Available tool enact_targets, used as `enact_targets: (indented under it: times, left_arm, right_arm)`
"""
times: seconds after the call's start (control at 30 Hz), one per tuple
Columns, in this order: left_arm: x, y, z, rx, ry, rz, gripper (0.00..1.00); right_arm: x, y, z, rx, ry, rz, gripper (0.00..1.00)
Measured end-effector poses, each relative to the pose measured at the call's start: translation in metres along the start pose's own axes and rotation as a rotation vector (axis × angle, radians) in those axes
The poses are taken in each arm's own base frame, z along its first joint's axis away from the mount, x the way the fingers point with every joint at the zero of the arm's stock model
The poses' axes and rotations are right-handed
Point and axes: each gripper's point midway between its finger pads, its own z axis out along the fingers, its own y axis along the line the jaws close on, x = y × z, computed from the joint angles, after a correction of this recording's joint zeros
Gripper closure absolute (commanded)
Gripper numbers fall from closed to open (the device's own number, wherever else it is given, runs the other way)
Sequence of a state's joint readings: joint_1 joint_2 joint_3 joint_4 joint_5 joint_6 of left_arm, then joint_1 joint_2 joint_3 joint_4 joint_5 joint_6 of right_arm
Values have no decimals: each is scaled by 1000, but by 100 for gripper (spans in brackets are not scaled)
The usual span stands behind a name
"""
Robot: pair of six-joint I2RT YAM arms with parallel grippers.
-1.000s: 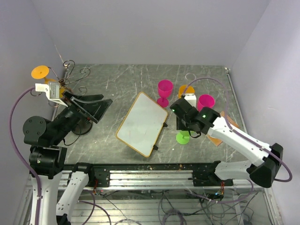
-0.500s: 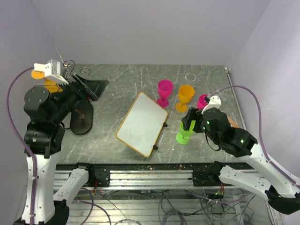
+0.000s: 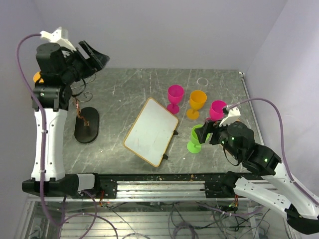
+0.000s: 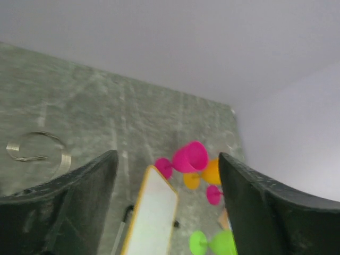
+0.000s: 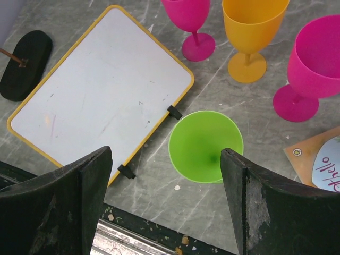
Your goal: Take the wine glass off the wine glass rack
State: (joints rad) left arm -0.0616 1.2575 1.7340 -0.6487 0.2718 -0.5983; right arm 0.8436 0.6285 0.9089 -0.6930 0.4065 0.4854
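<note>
Wine glass at the rack, both end effectors wide

Wine glass: only an orange sliver of it shows in the top view, at the far left of the bench, level with the rack's curled wire arms and mostly hidden behind the raised left arm; whether it hangs from a hook cannot be told. The rack stands on its flat black oval base near the left edge, its thin stem rising toward the scrolls; the right wrist view catches the base at its upper left corner.

Left end effector sits high above the rack's top, fingers spread wide and holding nothing; its own view looks down between them at the far side of the bench.

A yellow-framed whiteboard lies flat and tilted near the middle; to its right stand four upright glasses: a pink glass, an orange glass just beside it, a second pink glass, and a green glass nearest the front.

Right end effector hangs over the green glass with its jaws wide, gripping nothing; in its own view the glass stands between the two fingers, closer to the one on the right of the picture.
</note>
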Motion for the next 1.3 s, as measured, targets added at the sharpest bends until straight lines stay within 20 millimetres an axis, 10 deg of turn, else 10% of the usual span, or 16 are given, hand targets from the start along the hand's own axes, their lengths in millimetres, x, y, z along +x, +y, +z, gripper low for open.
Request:
enact_targets:
  times: [0.33,0.77,1.3]
  left_arm:
    - [-51,117,-16,-224,-116,-190,0]
    - [-71,197,-83,-525,-271,-362,6]
    - [-71,248,-98,-796,-327,-514,6]
  right_arm:
    - [-2,-1,-8,-37,-44,-8,18]
    - [10,6,4,-57,3,-54,18]
    - [21,13,15,-74,63,-94,18]
